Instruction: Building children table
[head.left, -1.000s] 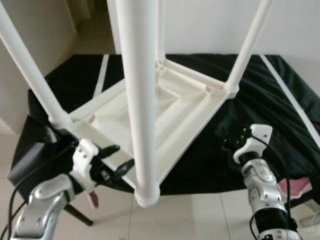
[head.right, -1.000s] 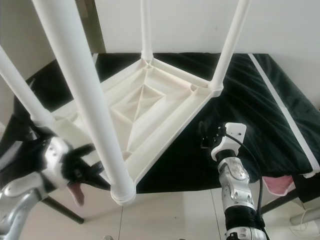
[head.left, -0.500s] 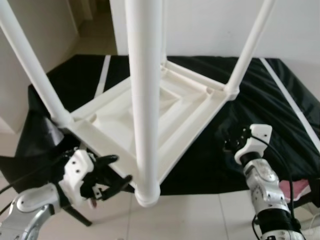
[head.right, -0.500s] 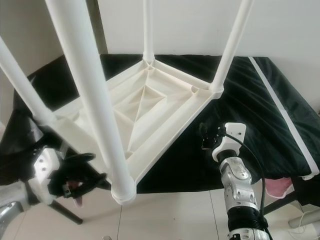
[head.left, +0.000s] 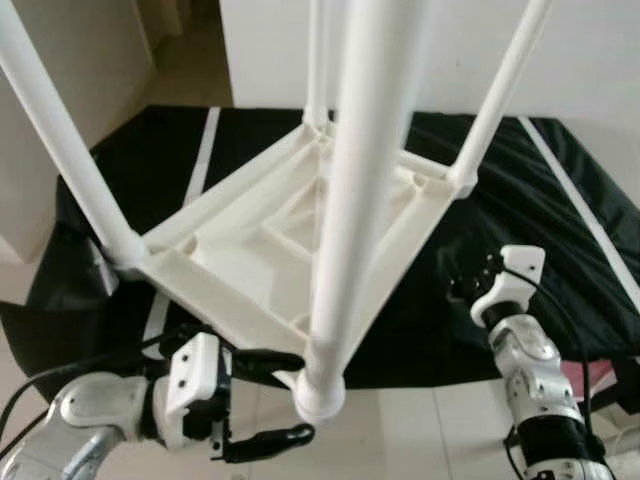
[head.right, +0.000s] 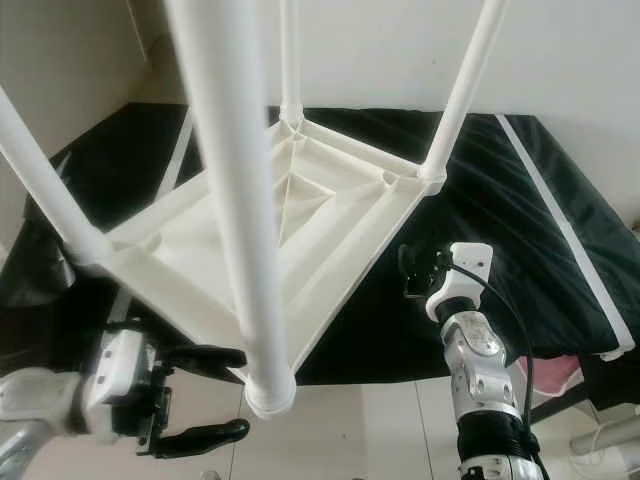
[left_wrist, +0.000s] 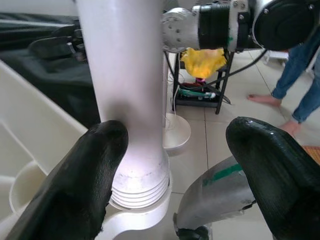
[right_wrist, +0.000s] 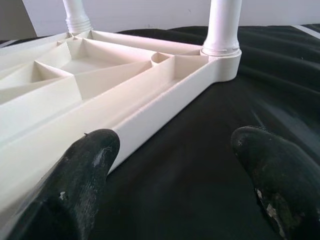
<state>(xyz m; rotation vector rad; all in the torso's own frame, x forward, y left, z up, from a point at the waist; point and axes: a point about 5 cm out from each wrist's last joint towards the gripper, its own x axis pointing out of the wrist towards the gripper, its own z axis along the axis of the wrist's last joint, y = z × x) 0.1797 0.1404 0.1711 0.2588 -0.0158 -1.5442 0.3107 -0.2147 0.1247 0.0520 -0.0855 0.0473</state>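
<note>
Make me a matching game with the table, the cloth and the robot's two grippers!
Things:
1. table
2. cloth
3. left gripper
4. right gripper

Descriptions:
A. black, spread under the table
B. open, fingers on either side of the near leg's base
C. white, upside down, legs pointing up
D. open, over the cloth beside the table's right edge

Pairs: 1-C, 2-A, 3-B, 4-D
</note>
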